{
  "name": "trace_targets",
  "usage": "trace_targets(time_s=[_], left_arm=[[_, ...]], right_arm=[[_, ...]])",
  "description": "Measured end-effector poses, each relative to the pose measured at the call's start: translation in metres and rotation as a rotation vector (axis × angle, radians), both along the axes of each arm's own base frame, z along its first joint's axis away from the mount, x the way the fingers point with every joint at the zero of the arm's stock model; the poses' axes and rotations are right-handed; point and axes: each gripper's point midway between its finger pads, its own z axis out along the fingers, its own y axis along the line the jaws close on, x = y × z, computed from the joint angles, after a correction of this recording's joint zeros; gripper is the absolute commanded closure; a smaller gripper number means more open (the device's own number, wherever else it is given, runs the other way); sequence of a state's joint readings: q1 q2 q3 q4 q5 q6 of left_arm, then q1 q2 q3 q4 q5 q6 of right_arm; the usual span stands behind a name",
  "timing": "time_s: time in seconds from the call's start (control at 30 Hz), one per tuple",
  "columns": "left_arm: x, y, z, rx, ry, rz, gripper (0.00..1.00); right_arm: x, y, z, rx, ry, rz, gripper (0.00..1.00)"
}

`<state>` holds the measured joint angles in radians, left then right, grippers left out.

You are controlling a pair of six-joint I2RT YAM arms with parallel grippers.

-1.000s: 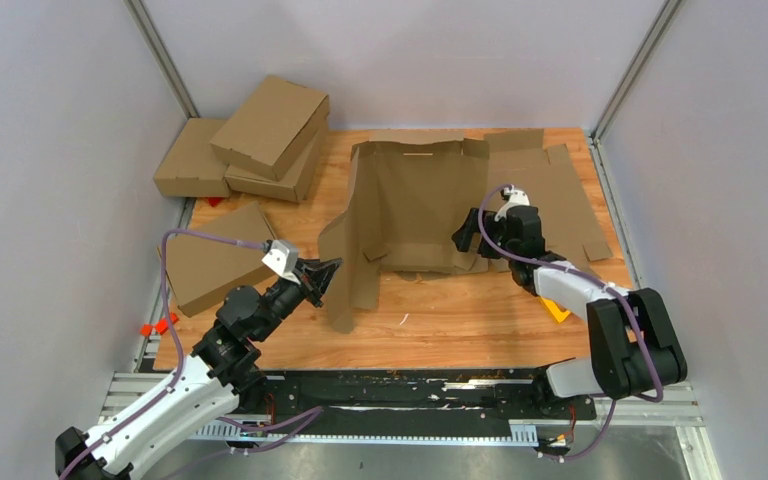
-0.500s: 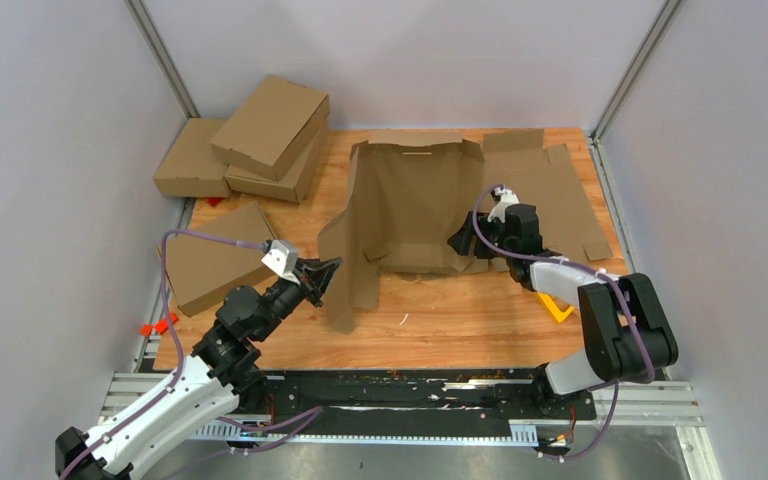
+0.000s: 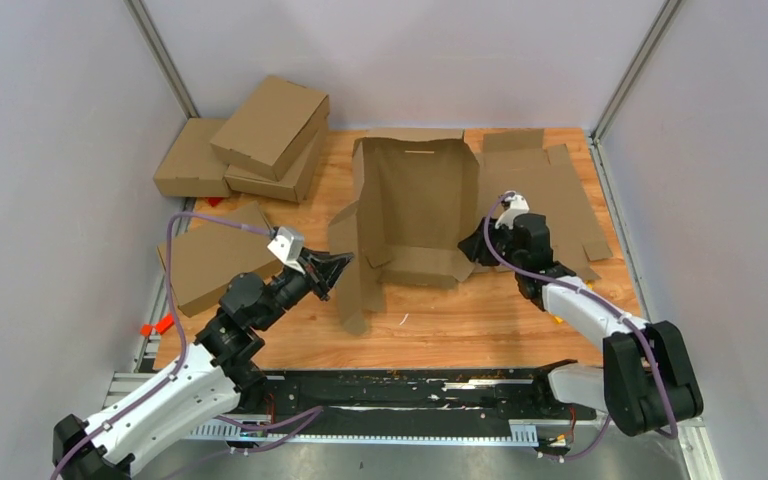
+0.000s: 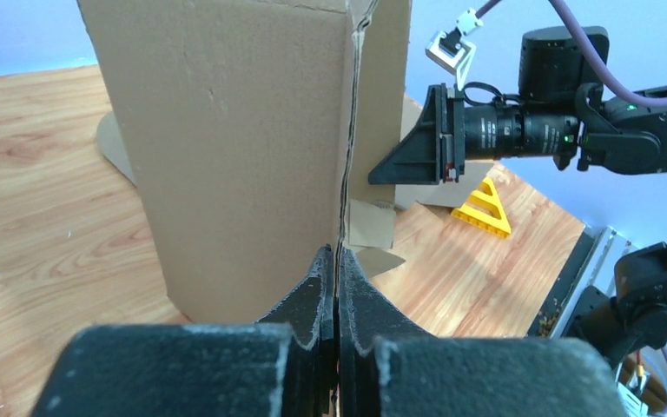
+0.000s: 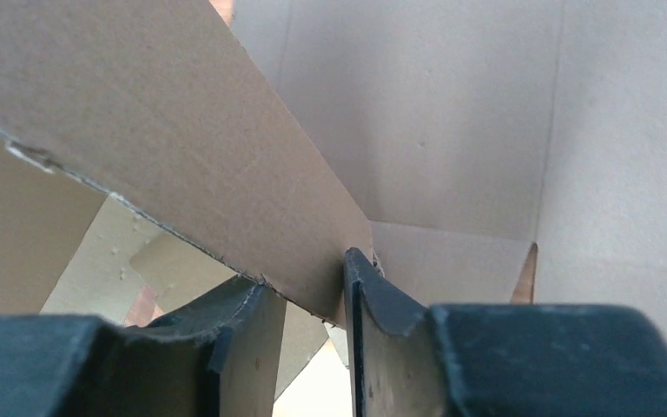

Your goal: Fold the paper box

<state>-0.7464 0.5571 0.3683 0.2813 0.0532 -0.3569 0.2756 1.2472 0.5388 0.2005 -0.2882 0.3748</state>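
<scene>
The paper box [image 3: 410, 205] stands half-folded mid-table, its back panel upright and its side flaps raised. My left gripper [image 3: 340, 266] is shut on the edge of the box's left flap [image 3: 360, 285]. In the left wrist view, the left gripper [image 4: 336, 261] has its jaws pressed flat on the thin cardboard edge [image 4: 252, 130]. My right gripper [image 3: 471, 245] is at the box's right side. In the right wrist view, the right gripper [image 5: 304, 280] has its jaws apart, and a slanted flap [image 5: 182, 148] crosses between them and touches both fingers.
Three closed brown boxes [image 3: 265, 130] are stacked at the back left. A flat cardboard piece [image 3: 210, 262] lies at the left, and a flat die-cut sheet [image 3: 555, 190] lies under and behind the right arm. A yellow triangle [image 4: 484, 208] sits near the right arm.
The right jaws have narrowed around the right flap. The box has shifted and its back panel stands more upright. The left gripper moved slightly right, still holding its flap.
</scene>
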Motion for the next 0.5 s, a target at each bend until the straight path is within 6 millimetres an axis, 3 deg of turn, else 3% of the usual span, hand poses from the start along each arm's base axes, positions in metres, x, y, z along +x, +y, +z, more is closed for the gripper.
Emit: trace_targets(time_s=[0.33, 0.5], left_arm=[[0.016, -0.012, 0.035, 0.067, 0.152, 0.023, 1.00], [0.012, -0.025, 0.033, 0.072, 0.215, -0.038, 1.00]], right_arm=[[-0.033, -0.020, -0.001, -0.005, 0.158, -0.123, 0.72], [-0.053, -0.034, -0.001, 0.048, 0.267, -0.265, 0.73]])
